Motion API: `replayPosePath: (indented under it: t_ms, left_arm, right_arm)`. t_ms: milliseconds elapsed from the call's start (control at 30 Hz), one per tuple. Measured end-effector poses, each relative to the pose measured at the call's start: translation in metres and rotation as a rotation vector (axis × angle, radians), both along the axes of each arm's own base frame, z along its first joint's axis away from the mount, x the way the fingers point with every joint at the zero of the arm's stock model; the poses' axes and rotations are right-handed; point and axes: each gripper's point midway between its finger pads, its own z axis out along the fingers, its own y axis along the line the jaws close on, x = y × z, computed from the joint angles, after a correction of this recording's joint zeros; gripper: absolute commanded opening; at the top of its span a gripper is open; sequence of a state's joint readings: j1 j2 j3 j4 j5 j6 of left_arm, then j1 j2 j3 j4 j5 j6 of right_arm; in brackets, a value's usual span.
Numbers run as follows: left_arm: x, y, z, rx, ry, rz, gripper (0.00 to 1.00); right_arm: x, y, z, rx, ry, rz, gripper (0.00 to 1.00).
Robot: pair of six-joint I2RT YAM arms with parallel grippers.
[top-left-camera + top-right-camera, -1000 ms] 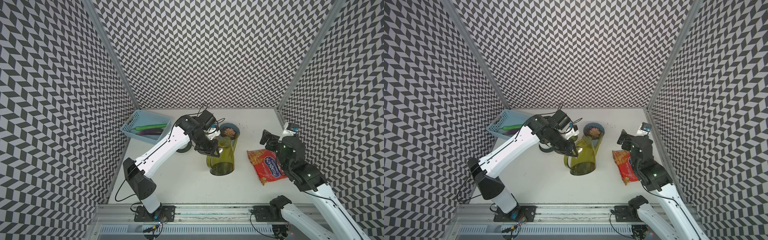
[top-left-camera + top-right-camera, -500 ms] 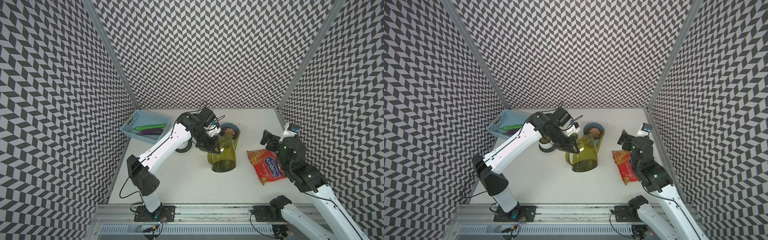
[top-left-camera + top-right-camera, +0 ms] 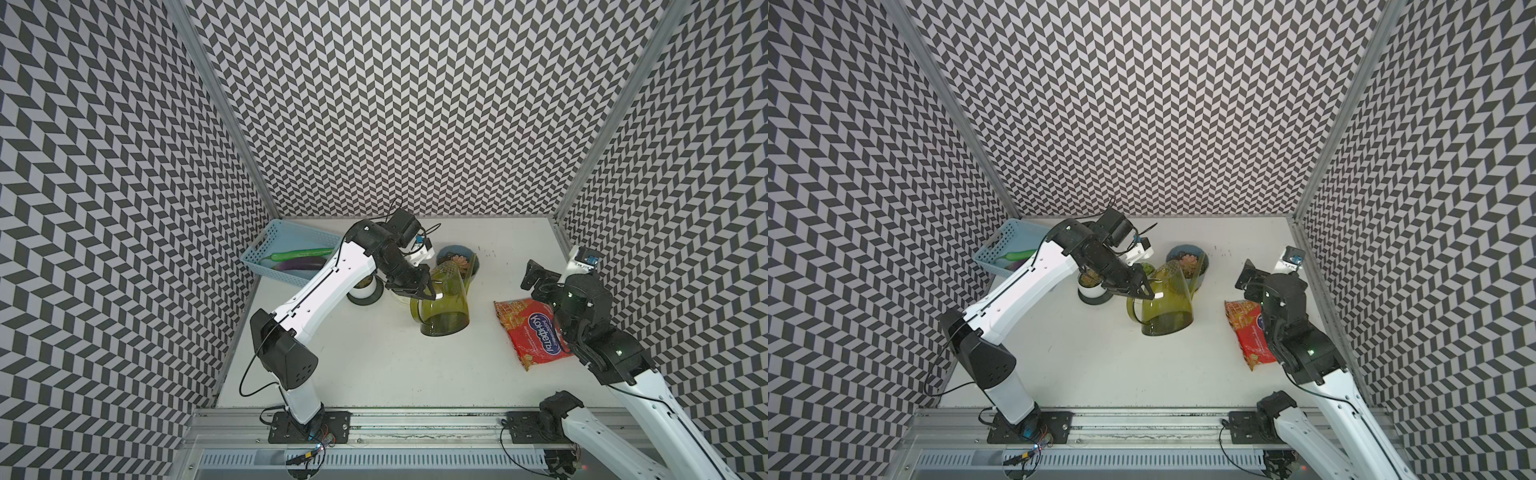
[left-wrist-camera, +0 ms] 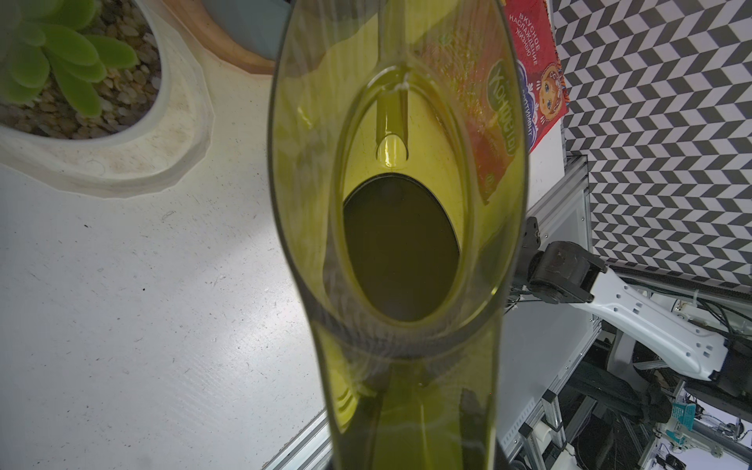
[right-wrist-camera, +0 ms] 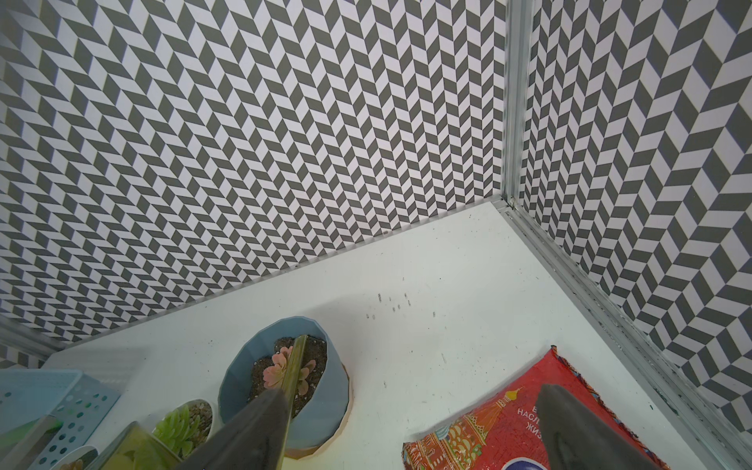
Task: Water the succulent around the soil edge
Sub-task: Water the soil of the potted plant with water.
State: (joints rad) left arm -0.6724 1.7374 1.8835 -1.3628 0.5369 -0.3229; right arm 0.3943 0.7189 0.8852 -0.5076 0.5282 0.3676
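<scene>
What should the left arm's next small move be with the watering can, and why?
Probably tip the watering can slightly further. The left gripper is shut on it, and the spout crosses above the pink succulent with its tip over soil near the blue pot's rim, yet no stream of water is visible.

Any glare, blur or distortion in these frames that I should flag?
Left wrist view: the translucent watering can fills the middle of the frame, tinting and warping the snack bag behind it. Right wrist view: the right gripper fingers are blurred. Both top views: sharp, evenly lit, with one small glare spot on the watering can.
</scene>
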Motion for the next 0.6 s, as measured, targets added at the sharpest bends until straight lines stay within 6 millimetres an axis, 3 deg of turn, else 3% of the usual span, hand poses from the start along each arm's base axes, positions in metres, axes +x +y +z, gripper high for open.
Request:
replayPosePath:
  t_ms: [600]
  left_arm:
    - [0.02,0.026,-0.001,-0.006,-0.011,0.073,0.0]
  right_arm:
    - [-0.002,-0.002,0.002,0.002,-0.01,-0.007,0.99]
